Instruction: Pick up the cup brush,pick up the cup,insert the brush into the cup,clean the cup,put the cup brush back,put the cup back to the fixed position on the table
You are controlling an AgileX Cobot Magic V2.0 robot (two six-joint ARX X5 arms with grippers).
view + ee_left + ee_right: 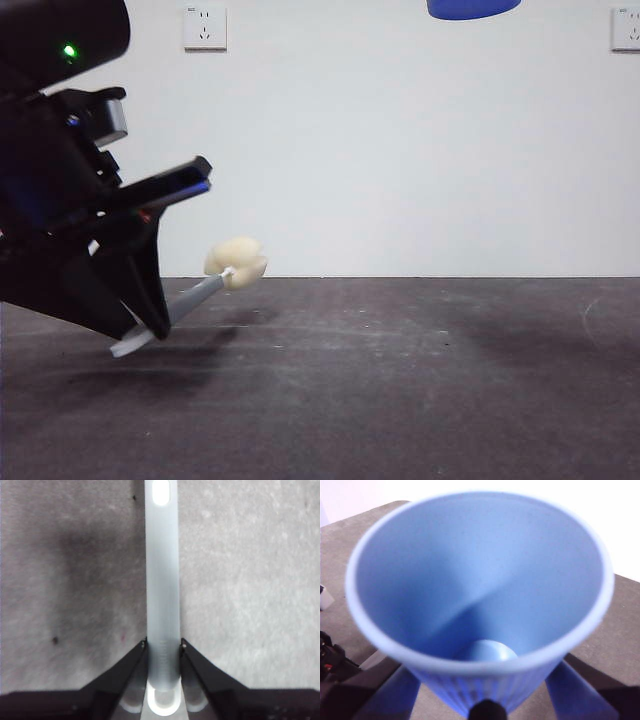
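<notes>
**Blue cup aloft, brush gripped low over the table**

Blue plastic fills the right wrist view: the cup [480,595] sits between the right gripper [487,707] jaws, mouth facing the camera, pale rim band blurred, fine ribs showing low on the outer wall. Jaws closed against its sides. In the front view only the cup's underside [473,8] shows, cut by the top edge, well above the table [400,380].

Left gripper [162,647] clamps the cup brush [162,580] across its slim grey handle, both jaw tips pressed to the handle edges. Front view: the same gripper [150,320] comes in dark from the left side, low over the table. Brush tilted, cream-yellow sponge head [237,262] raised and pointing right, white looped end [128,345] down, just above the surface; contact with the table cannot be told. Shadow lies beneath it.

White wall behind, two sockets [205,28] high up.
</notes>
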